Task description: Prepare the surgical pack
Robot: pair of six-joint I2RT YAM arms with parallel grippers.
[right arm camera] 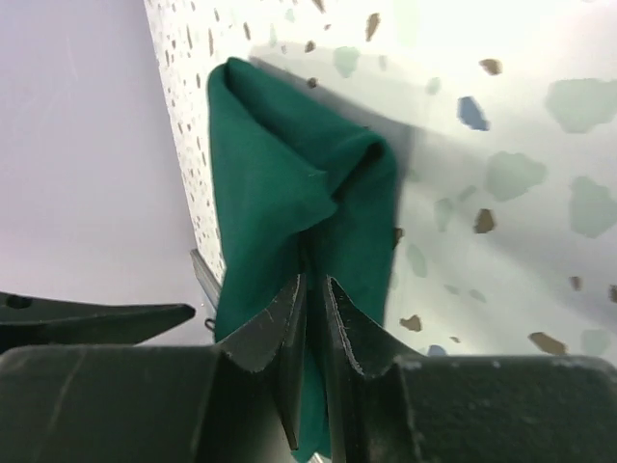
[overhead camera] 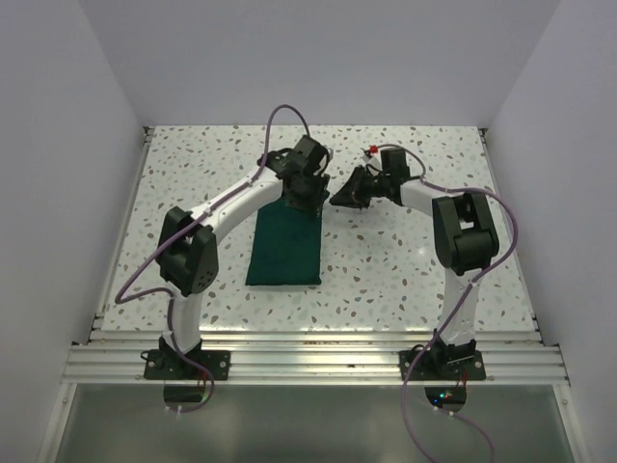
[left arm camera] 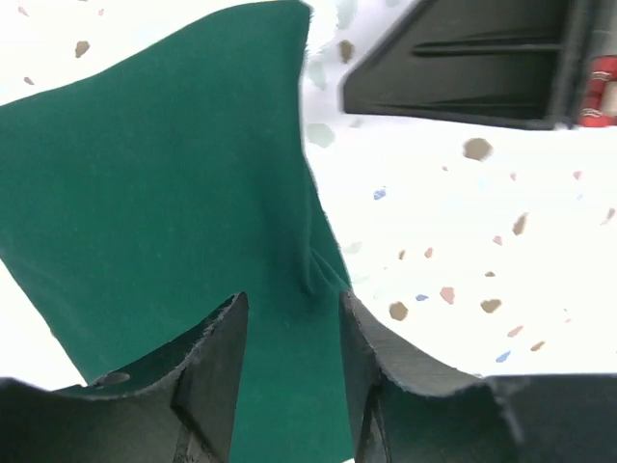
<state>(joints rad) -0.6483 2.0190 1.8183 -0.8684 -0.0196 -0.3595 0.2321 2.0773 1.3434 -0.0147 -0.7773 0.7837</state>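
The surgical pack [overhead camera: 284, 251] is a folded dark green cloth bundle lying lengthwise at the table's middle; no tray, instruments or pads show. My left gripper [overhead camera: 307, 198] hovers over its far end. In the left wrist view its jaws [left arm camera: 292, 297] stand apart, with the green cloth [left arm camera: 174, 174] lying flat beneath them and nothing pinched. My right gripper [overhead camera: 337, 200] reaches in from the right to the far right corner. In the right wrist view its jaws [right arm camera: 315, 280] are nearly together, with a raised fold of the cloth [right arm camera: 280, 164] lying beyond them.
The speckled white table [overhead camera: 405, 260] is walled at the back and on both sides. An aluminium rail [overhead camera: 318, 362] runs along the near edge by the arm bases. A small red part [overhead camera: 371, 149] sits by the right wrist. The right gripper's black finger [left arm camera: 463, 68] shows in the left wrist view.
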